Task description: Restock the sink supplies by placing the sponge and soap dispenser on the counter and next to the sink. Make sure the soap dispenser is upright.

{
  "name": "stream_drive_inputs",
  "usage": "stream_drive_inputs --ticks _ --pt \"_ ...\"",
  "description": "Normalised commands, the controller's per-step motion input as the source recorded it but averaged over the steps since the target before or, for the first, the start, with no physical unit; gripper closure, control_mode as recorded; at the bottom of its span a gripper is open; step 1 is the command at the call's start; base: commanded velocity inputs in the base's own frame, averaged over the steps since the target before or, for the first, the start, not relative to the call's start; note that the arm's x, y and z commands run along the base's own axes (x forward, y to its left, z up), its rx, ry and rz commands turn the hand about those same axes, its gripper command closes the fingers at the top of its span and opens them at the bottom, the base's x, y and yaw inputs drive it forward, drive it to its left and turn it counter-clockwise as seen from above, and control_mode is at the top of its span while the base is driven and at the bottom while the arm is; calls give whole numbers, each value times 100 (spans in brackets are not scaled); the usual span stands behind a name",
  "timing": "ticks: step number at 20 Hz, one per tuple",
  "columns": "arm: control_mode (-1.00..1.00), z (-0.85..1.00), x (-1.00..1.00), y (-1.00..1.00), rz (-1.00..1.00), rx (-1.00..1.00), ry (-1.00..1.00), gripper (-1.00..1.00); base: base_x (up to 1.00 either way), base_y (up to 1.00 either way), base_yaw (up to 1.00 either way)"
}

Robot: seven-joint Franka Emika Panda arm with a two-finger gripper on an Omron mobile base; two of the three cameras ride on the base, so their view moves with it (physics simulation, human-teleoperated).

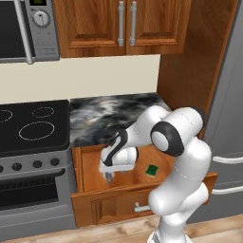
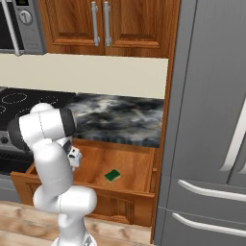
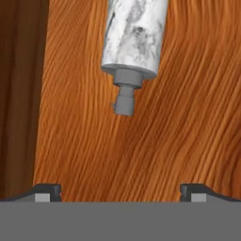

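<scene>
The soap dispenser (image 3: 134, 37), pale marbled grey with a grey pump nozzle, lies on its side on the wooden floor of the open drawer (image 1: 118, 191). Its nozzle points toward my gripper (image 3: 120, 190), which hangs just short of it, open, with nothing between the fingertips (image 3: 47, 190). In the left base view my gripper (image 1: 108, 177) reaches down into the drawer's left part. The green sponge (image 1: 152, 170) (image 2: 113, 175) lies flat on the drawer floor to its right. Above the drawer runs the marbled counter (image 1: 109, 118) (image 2: 120, 117). The sink is out of view.
A black stovetop (image 1: 33, 126) adjoins the counter on the left, with a microwave (image 1: 28, 28) above it. Wooden wall cabinets (image 1: 123, 23) hang over the counter. A tall grey fridge (image 2: 216, 120) stands at the right, past a wooden side panel (image 1: 190, 71).
</scene>
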Motion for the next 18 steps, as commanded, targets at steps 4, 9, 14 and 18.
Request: stream_drive_inputs --ticks 4,9,14,18 --pt "-100 -37 15 12 -1 -7 0 -100 0 0 0" --pt "-100 -46 3 1 -6 -11 0 -100 0 0 0" --pt "-100 -20 24 14 -6 -5 0 -100 0 0 0" --pt "-100 -5 35 33 -5 -2 -1 -100 0 0 0"
